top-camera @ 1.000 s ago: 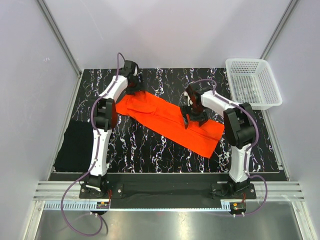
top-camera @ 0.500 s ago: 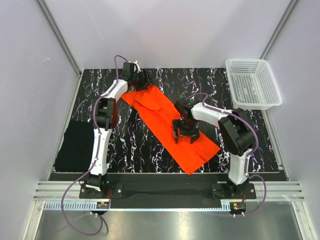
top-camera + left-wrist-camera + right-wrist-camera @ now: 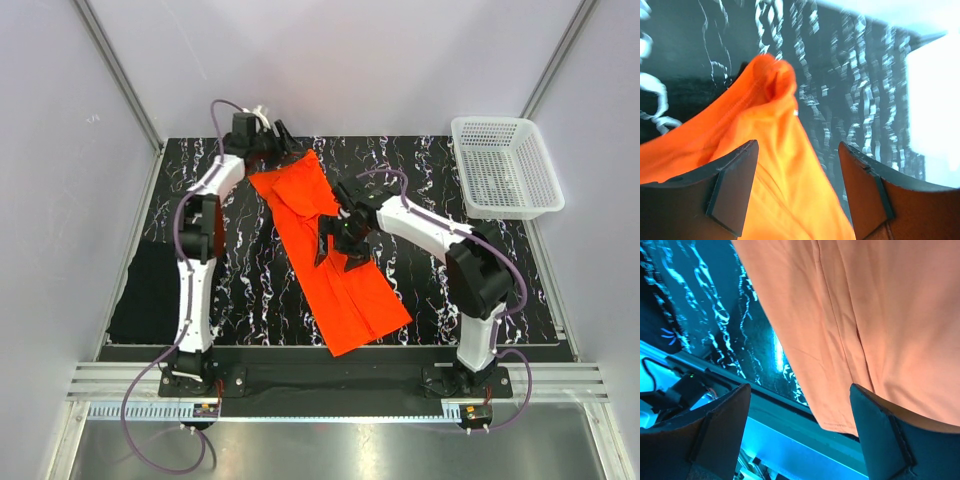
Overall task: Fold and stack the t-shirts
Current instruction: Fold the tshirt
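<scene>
T-shirts: two; orange-red t-shirt (image 3: 335,285), black t-shirt (image 3: 150,290) folded; left gripper (image 3: 284,139), right gripper (image 3: 338,257) both spread, empty.

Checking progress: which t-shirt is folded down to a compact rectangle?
The black t-shirt at far left; the orange-red t-shirt lies as a long diagonal strip.

Vivid orange-red t-shirt (image 3: 352,300), plain black t-shirt (image 3: 150,295), black white-veined marbled mat (image 3: 260,292), white mesh basket (image 3: 505,170)
</scene>
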Controlling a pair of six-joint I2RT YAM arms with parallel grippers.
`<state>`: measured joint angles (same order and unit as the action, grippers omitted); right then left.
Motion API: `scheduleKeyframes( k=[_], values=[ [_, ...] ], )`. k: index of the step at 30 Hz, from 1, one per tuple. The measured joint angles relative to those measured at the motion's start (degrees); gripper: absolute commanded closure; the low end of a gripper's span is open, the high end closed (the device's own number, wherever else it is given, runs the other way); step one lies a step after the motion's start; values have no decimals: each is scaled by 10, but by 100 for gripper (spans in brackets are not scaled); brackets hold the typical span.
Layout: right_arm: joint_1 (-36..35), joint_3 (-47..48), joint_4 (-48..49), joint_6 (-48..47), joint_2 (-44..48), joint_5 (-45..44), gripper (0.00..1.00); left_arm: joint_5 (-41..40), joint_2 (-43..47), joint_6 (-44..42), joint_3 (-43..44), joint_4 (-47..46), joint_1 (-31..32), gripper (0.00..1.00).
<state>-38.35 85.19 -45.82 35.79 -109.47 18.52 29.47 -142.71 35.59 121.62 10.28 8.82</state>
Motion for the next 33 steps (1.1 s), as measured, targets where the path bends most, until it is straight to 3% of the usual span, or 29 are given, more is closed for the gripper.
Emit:
scheduleKeyframes(
  k=[4,8,11,20,33],
  values=[
    [14,-3,-4,-5,30,2,14,-15,87,1,-42,-20,-11,30],
    [31,-31,-4,-12,55,5,18,-25,106,-16,-34,-72,-10,33],
    [44,-56,-8,-14,67,7,24,-35,74,-47,-2,-81,2,40],
    [78,-110,-4,-10,119,12,36,-62,-56,-59,21,-108,23,34],
    [82,-128,14,-3,113,46,39,-116,-71,-42,21,-122,28,43]
  ],
)
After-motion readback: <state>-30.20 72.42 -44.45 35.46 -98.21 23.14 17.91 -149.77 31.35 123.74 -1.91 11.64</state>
